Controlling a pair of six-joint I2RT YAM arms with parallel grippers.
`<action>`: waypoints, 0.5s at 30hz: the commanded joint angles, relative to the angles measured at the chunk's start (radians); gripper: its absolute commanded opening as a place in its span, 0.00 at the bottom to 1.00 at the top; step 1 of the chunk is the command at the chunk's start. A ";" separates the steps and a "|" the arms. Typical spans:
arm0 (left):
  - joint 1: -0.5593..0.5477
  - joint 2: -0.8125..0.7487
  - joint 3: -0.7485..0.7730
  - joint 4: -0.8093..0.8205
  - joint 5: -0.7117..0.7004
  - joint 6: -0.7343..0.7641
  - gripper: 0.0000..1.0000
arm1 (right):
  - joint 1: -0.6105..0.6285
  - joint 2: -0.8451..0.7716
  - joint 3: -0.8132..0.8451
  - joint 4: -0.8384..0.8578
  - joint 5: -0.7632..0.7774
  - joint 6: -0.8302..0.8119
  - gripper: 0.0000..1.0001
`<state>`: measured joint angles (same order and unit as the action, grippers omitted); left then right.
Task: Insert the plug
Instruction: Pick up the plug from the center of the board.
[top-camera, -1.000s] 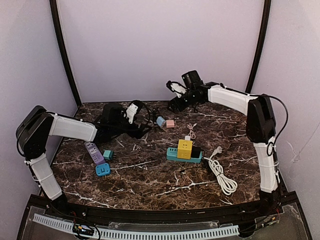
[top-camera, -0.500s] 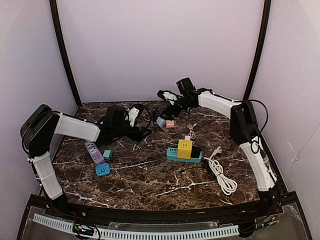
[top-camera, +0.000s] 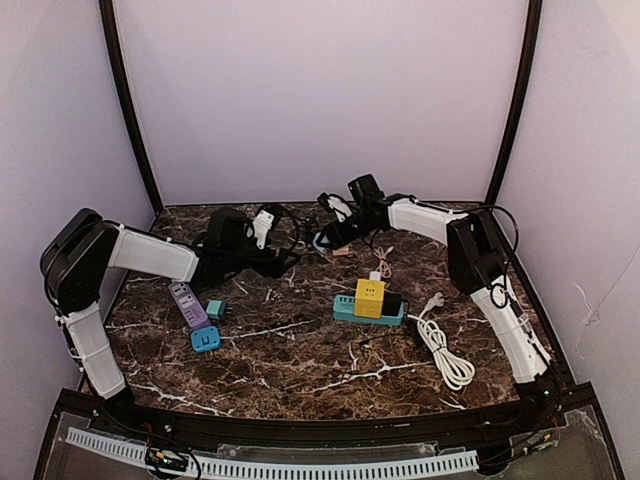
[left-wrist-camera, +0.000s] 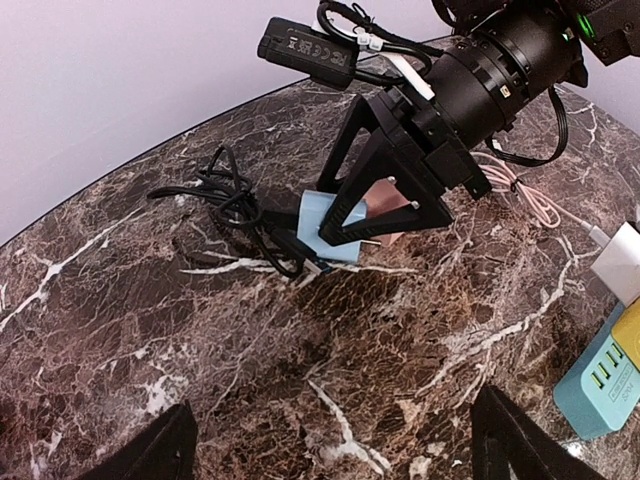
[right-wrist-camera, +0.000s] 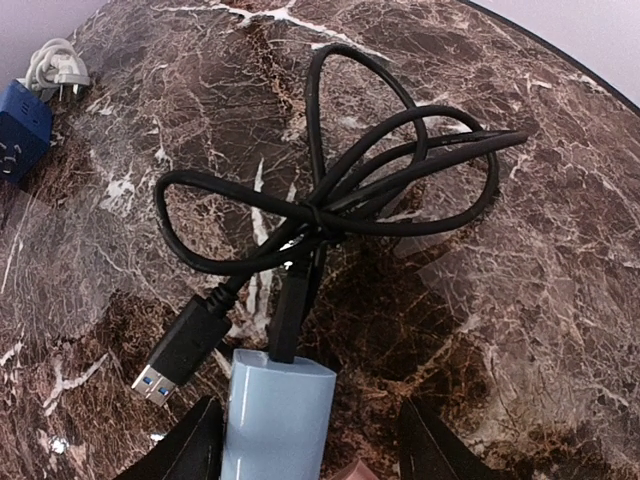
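The light blue adapter (right-wrist-camera: 275, 415) that I take to be the plug lies at the far middle of the table (top-camera: 300, 360), and the right end effector (left-wrist-camera: 385, 225) sits low around it. Its jaws stand partly apart, one on each side of the adapter. A gap shows on one side, so I judge nothing is gripped. The left end effector (left-wrist-camera: 330, 455) hovers just left of it, wide open and empty.

My first worry is the pink adapter (left-wrist-camera: 388, 203), which lies touching the blue one and seems to sit between the same jaws. A squeeze from here could trap both, or skew the blue one.

The second is the black cable (right-wrist-camera: 330, 215). One end appears to run into the blue adapter, and the rest is a loose knot of loops on the left side. Lifting would drag that tangle, which could twist the adapter in the grip. A free USB plug (right-wrist-camera: 180, 355) with a blue tongue lies just beside the adapter and could snag.

The adapter is a smooth, hard block with rounded corners, so a shallow pinch may slip. The cable looks rubbery and limp, and the marble-patterned table is glossy. The teal power strip (top-camera: 345, 308) sits well nearer, with a yellow cube (top-camera: 369, 296) already plugged in, so the free sockets look few.
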<state>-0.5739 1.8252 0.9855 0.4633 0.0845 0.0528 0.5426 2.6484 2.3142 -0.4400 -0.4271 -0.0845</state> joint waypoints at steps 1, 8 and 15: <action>0.005 0.000 -0.018 0.017 -0.004 -0.009 0.85 | 0.009 0.007 -0.019 0.031 -0.019 0.040 0.56; 0.006 -0.002 -0.023 0.037 0.001 -0.003 0.85 | 0.010 0.010 -0.018 0.001 -0.100 0.013 0.23; 0.006 -0.076 -0.062 0.075 0.086 0.231 0.82 | 0.012 -0.122 -0.024 -0.053 -0.206 -0.098 0.00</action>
<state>-0.5739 1.8225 0.9684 0.5022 0.1001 0.1028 0.5495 2.6434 2.3032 -0.4538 -0.5327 -0.0986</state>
